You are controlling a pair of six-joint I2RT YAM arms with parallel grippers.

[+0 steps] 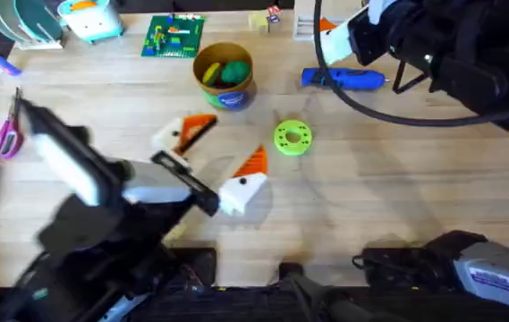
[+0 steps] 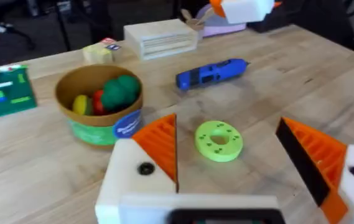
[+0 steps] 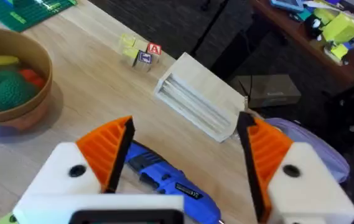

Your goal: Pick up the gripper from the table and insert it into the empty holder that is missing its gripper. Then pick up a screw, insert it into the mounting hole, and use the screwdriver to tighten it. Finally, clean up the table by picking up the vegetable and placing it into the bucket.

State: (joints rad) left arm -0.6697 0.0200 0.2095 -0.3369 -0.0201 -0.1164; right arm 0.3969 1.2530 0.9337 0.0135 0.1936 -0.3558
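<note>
Right end effector [image 3: 183,168] open above screwdriver [image 1: 343,79], upper right; rigid, light, best gripped mid-handle.

I see a lime-green holed disc [image 1: 292,137] mid-table, pink scissors [image 1: 5,136] far left, and a green brick board [image 1: 173,36] at the back

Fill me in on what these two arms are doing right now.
The right gripper hangs open over the blue screwdriver at the far right of the table, not gripping it. The left gripper is open and empty above the table's middle, near the lime-green holed disc. The bucket beyond it holds green, yellow and red toy food. Both grippers carry their orange pads.
</note>
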